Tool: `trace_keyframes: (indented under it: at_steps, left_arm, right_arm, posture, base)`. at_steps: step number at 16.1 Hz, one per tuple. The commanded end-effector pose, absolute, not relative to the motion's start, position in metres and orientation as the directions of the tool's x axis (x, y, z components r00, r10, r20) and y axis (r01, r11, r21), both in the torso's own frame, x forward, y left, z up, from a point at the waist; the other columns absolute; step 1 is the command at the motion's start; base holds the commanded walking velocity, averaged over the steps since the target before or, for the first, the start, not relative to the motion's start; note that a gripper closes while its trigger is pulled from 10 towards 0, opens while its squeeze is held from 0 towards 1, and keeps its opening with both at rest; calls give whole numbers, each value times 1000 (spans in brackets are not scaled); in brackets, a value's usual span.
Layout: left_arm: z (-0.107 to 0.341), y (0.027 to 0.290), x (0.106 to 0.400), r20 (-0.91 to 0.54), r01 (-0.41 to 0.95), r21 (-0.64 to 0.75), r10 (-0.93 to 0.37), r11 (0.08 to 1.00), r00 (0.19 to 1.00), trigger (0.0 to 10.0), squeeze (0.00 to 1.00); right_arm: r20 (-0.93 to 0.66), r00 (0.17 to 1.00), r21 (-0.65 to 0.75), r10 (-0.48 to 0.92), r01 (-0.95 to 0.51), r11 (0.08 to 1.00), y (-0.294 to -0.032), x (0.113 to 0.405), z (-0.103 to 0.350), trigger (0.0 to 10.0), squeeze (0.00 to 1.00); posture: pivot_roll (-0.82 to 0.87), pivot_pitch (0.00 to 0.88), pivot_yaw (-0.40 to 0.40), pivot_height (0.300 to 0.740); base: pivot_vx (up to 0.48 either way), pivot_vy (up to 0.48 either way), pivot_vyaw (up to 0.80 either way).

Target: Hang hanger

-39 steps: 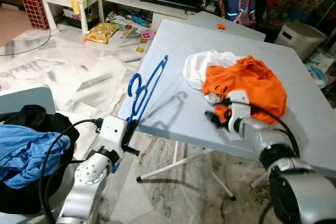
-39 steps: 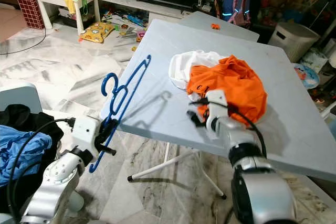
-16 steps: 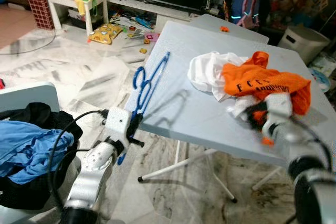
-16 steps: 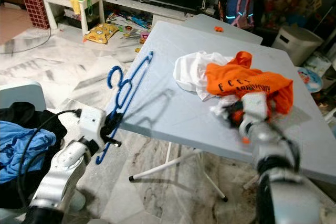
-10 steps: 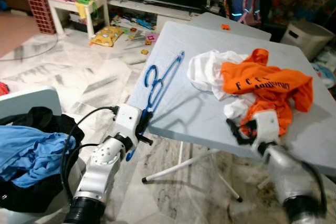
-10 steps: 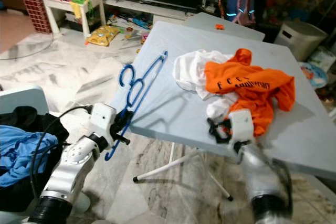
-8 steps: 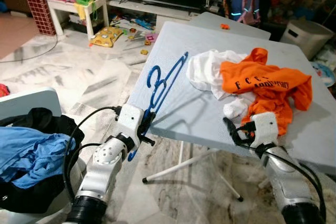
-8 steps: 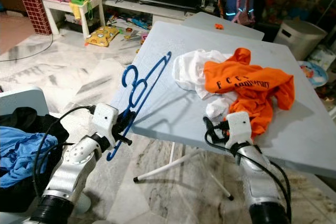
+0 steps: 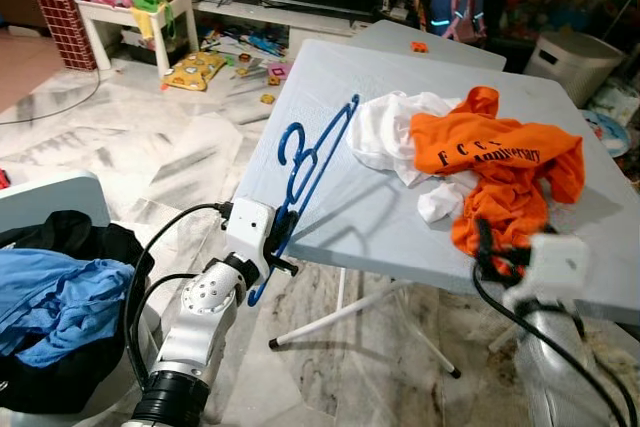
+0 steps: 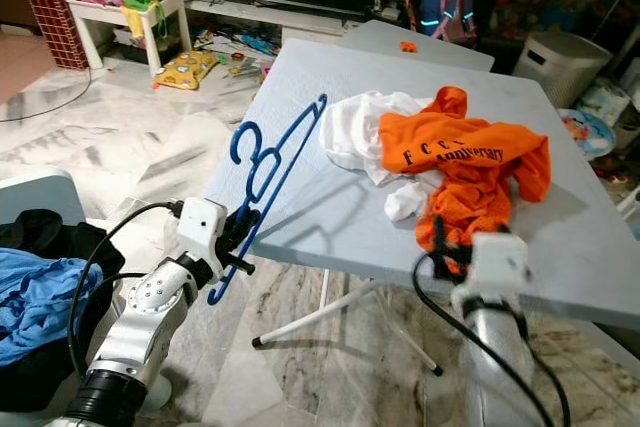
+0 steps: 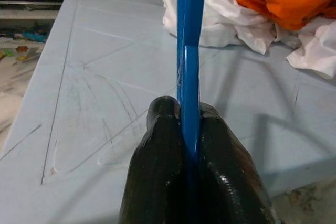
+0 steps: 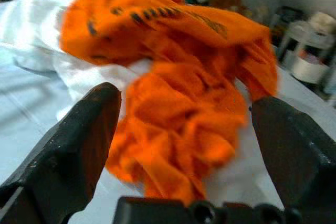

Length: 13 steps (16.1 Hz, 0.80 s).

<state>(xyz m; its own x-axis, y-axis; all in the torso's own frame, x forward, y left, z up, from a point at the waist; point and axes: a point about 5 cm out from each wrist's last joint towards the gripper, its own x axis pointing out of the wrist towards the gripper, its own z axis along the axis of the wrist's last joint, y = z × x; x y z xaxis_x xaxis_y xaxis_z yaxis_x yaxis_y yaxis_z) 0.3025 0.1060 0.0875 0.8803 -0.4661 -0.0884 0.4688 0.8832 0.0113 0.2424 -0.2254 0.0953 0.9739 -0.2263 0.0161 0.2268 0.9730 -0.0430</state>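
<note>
Left wrist view looks along two black fingers (image 11: 157,182) pressed together on a blue hanger (image 11: 190,51), whose bar rises straight up between them. From the head camera, the left gripper (image 9: 278,237) holds this hanger at its lower end, beside the near left corner of the pale blue desk (image 9: 330,97); the hanger leans upward over the desk's left edge, its hook (image 9: 293,147) raised above the surface.

On the desk lies an orange shirt (image 9: 500,162) with dark lettering, crumpled and partly draped over a white garment (image 9: 385,132). Both sit toward the middle and right of the desk, the white garment close to the hanger's far tip.

The right gripper (image 12: 184,129) is at the desk's near edge, its fingers spread wide apart, with the lower folds of the orange shirt just ahead of them. That view is blurred, so contact with the cloth cannot be made out.

At the robot's left stands a white basket (image 9: 60,192) holding blue clothing (image 9: 50,297) on top of black clothing (image 9: 70,232).
</note>
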Motion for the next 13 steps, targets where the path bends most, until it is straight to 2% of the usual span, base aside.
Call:
trace_keyframes:
  at_steps: [1,2,4,5,6,7,8,9,12,13]
  left_arm:
    - [83,96,302,-113,500,12,-496,866,861,10000,0]
    - [83,93,302,-108,509,17,-505,860,856,10000,0]
    - [87,90,305,-98,508,17,-505,861,858,10000,0]
    - [85,89,305,-102,511,15,-507,859,856,10000,0]
    - [84,87,305,-102,514,14,-511,857,854,10000,0]
    - [84,84,305,-100,518,11,-514,856,852,10000,0]
    - [84,82,305,-99,520,9,-517,854,850,10000,0]
    - [84,81,305,-98,521,5,-518,854,850,10000,0]
    - [82,81,305,-99,522,5,-519,853,849,10000,0]
    - [82,81,305,-101,521,6,-518,854,850,10000,0]
  right_arm:
    - [34,960,-44,-278,279,959,-232,236,102,10000,0]
    - [32,958,-67,-285,286,956,-232,232,102,10000,0]
    - [21,945,-29,-327,327,944,-239,224,106,10000,0]
    - [16,930,26,-367,366,930,-243,220,106,10000,757]
    - [21,932,15,-362,362,932,-244,218,107,10000,969]
    - [30,935,-5,-354,354,935,-243,217,109,10000,1000]
    - [22,937,-15,-348,348,937,-241,217,109,10000,1000]
    - [-11,934,-23,-358,357,934,-243,218,106,10000,0]
    - [-15,945,5,-328,328,945,-239,217,106,10000,0]
    - [-18,944,14,-329,329,944,-237,217,106,10000,1000]
  posture:
    - [101,0,-97,740]
    - [96,0,-96,740]
    - [68,0,-79,740]
    - [62,0,-76,740]
    - [62,0,-76,740]
    - [54,0,-72,740]
    - [49,0,-74,740]
    - [44,0,-74,740]
    - [44,0,-78,740]
    - [44,0,-80,740]
  base:
    - [0,0,0]
    - [0,0,0]
    - [0,0,0]
    - [0,0,0]
    - [0,0,0]
    - [0,0,0]
    - [0,0,0]
    - [0,0,0]
    - [0,0,0]
    - [0,0,0]
